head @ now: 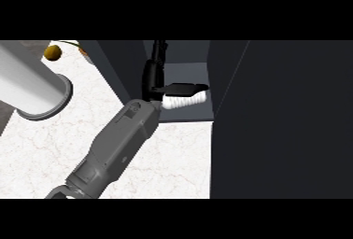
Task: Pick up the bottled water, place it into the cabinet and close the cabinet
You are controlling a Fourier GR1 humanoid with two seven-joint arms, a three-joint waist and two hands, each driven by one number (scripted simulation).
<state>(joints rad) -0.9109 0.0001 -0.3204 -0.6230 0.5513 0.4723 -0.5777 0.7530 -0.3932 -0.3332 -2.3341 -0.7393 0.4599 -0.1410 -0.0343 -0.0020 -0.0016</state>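
Head view: my forearm (117, 144) comes in from the lower left and runs up and to the right across the marbled desk (41, 149) toward the cabinet (186, 74). Which arm it is I cannot tell from this view. My black hand (153, 77) is at the cabinet's mouth, its fingers reaching up along the left inner wall. A thumb or finger sticks out to the right, lying on top of the bottle (185, 99).

The bottle lies on its side just inside the opening, on the cabinet floor, touching my hand. Whether my fingers are curled round it or resting open I cannot tell.

The dark cabinet door (283, 121) stands open, filling the right side. At far left a grey cylinder (31, 86) crosses the desk, with a yellowish thing (53, 52) beyond it.
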